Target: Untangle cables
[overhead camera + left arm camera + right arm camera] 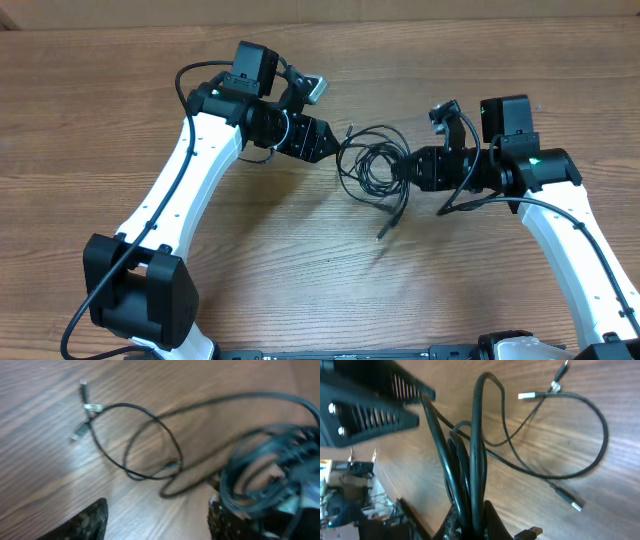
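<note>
Mid-separation, the cables (372,165) hang bunched above the table (120,80), my right gripper (414,168) clamped on several strands, my left gripper (328,145) spread and empty just beside them; next, I judge, it must pinch 1 loop and draw it free.

Cables (372,162) black; table (300,280) brown wood-grain; arms (178,192) white, black.

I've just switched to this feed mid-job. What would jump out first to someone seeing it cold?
The tangle of black cables above the centre of the table draws the eye first. The right end effector is clamped on a bunch of strands, while the left end effector stands open beside the tangle. Metal-tipped plug ends hang loose nearby.
</note>
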